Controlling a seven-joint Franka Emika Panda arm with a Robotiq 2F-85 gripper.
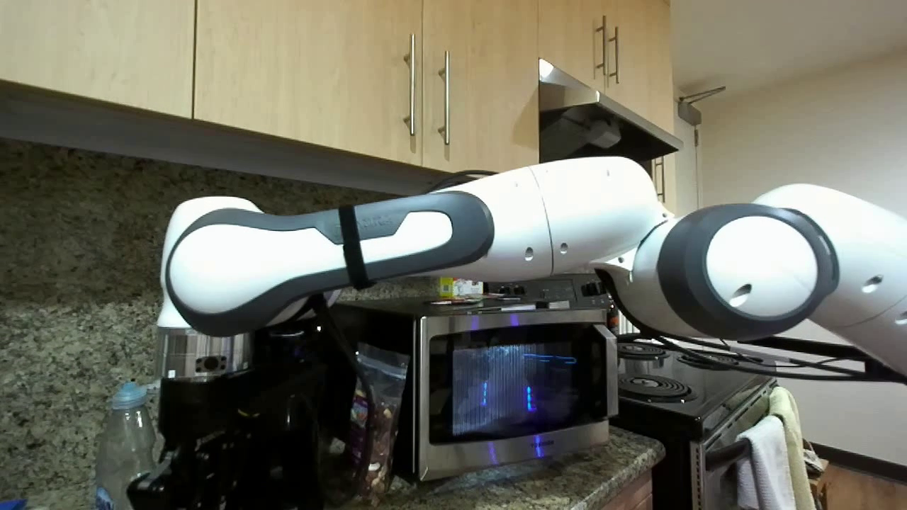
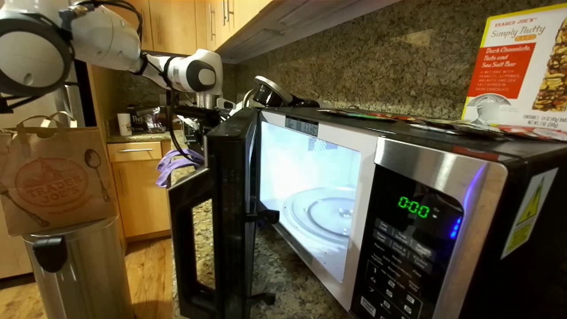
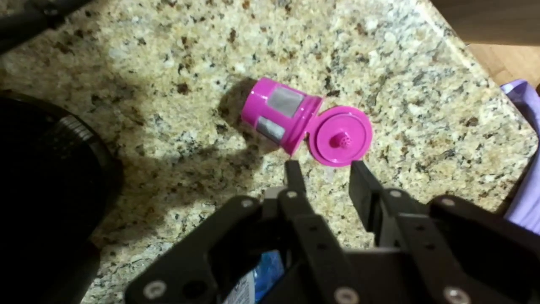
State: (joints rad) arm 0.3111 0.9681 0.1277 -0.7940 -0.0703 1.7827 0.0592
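Note:
My gripper (image 3: 325,166) is open and empty in the wrist view, with its two fingertips apart above a speckled granite counter (image 3: 177,55). Just beyond the fingertips lies a pink reusable coffee filter cup (image 3: 276,112) on its side, with grey mesh windows. Its round pink lid (image 3: 339,136) is hinged open beside it, flat on the counter. The right fingertip overlaps the lid's lower edge in the picture; contact cannot be told. A blue and white package (image 3: 270,270) shows partly behind the left finger. In an exterior view the gripper (image 2: 199,117) is partly hidden behind the microwave door.
A microwave (image 2: 443,177) stands with its door (image 2: 230,186) open and inside lit. A black rounded object (image 3: 50,177) stands left in the wrist view. A purple cloth (image 3: 527,194) hangs at the counter edge. A clear bottle (image 1: 127,446) and snack bag (image 1: 379,425) stand near the arm.

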